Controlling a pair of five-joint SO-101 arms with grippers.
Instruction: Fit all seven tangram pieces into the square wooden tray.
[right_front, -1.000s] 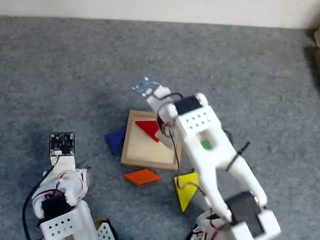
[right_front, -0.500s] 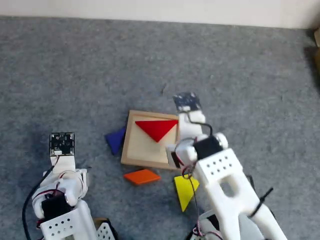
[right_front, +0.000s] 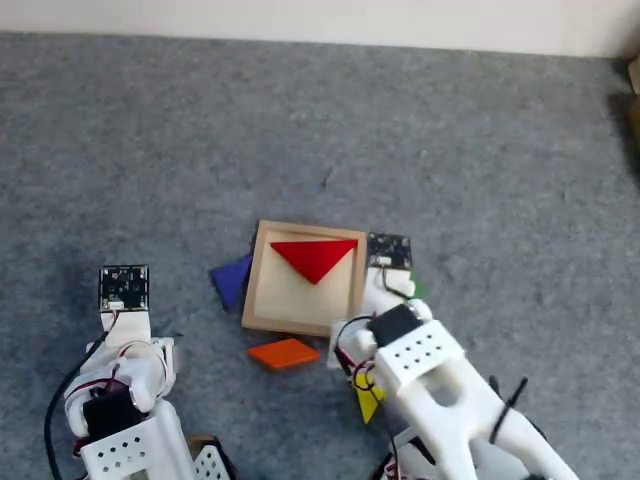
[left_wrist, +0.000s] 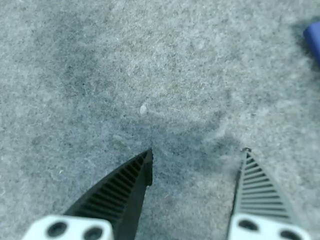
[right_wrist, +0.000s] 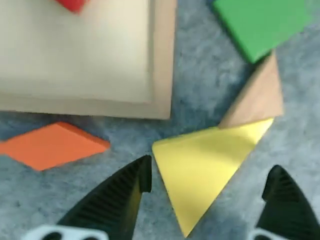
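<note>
Wooden tray (right_front: 258, 300) held only the red triangle (right_front: 314, 258), along its far edge. My right jaws hung wide open, empty, over the yellow triangle (right_wrist: 202, 165) just beside the tray's near corner. Next, I judged, came lowering and closing on it. My left jaws gaped empty.
</note>
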